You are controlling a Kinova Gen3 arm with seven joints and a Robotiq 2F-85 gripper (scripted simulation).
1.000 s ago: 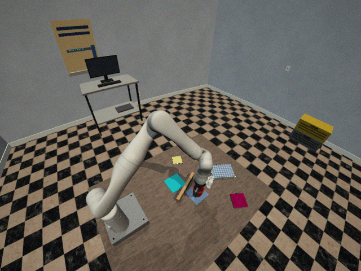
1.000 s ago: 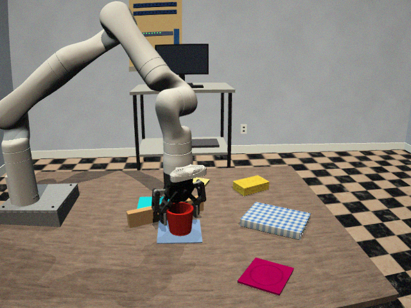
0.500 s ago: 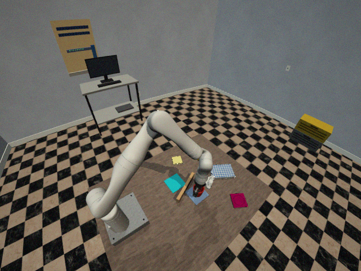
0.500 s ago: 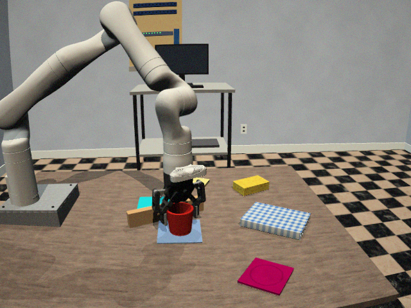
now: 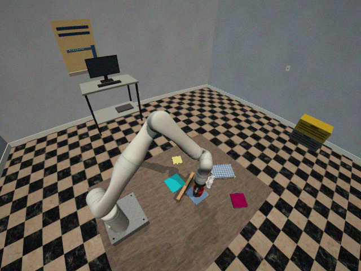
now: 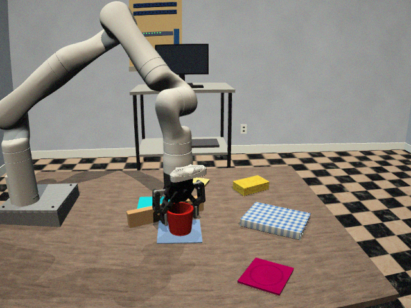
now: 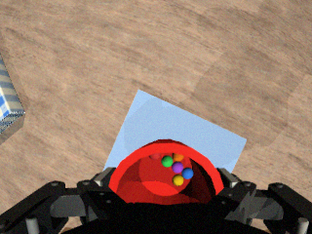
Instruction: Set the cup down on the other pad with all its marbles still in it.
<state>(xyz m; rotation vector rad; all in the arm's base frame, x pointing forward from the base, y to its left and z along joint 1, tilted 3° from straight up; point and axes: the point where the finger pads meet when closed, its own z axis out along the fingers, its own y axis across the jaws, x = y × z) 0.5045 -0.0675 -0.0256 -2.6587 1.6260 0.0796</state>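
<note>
- Top view: we find the gripper (image 5: 198,191) lowered over the red cup (image 5: 199,193), which stands on the light blue pad (image 5: 203,197). The wooden rail (image 5: 184,187) lies between this pad and the turquoise pad (image 5: 174,182), which we judge to be the destination. The arm hides most of the cup here.
- Exterior view: the cup (image 6: 180,219) rests upright on its pad (image 6: 196,235), with the fingers (image 6: 159,209) spread wide either side of its rim, holding nothing. We judge the step in hand to be the grasp. Next, the jaws must close squarely, then lift high enough to carry over the rail (image 6: 139,215). The turquoise pad (image 6: 144,201) is largely hidden behind rail and gripper.
- Wrist view: the marbles (image 7: 177,168) lie in the cup (image 7: 139,182). Its near rim is cut off by the gripper body, so contact cannot be confirmed.
</note>
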